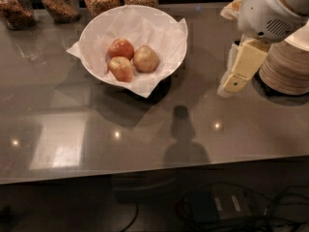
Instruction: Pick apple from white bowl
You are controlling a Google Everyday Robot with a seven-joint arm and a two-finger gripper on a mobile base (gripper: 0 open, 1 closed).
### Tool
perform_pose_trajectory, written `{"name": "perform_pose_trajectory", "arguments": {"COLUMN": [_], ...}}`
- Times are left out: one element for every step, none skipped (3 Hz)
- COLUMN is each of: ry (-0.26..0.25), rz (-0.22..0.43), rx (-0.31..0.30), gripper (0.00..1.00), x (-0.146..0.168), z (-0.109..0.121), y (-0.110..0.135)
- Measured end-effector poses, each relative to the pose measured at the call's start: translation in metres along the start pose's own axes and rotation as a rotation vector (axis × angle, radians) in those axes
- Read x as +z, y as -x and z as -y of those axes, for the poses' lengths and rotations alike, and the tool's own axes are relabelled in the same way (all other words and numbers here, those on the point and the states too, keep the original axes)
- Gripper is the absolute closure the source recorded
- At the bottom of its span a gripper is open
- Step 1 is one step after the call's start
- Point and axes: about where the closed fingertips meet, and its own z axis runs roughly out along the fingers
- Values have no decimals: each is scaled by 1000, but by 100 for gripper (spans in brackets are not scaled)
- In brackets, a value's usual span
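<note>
While the apple (146,58) sits untouched in the white bowl (129,7), the picking has not really begun from where I stand. It is the palest of three. It rests on the crinkled paper lining (157,30) at the right of the little cluster, pressed up against the two redder apples (121,57). Nothing has been lifted or disturbed, so the whole of the job looks to be left: reach across, come down over the pale fruit, grip it, and raise it clear of the rim.

Off to the right, the gripper (229,87) hangs above the grey table (72,115), well apart from the bowl and just in front of the stacked beige bowls (287,66). It points down and slightly leftward, and its tip touches nothing that I can make out. I see no object carried in it. Whether it is spread or pressed together I cannot tell from this angle.
</note>
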Motion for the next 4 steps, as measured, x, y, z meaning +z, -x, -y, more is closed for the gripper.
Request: {"name": "perform_pose_trajectory", "arguments": {"ry": [5, 39, 64, 64], "rz": [74, 153, 237, 238], "rx": [-59, -104, -145, -145], "gripper": [0, 0, 0, 0], "x": [23, 49, 78, 78], "z": [26, 51, 81, 81], "y": [36, 69, 107, 107]}}
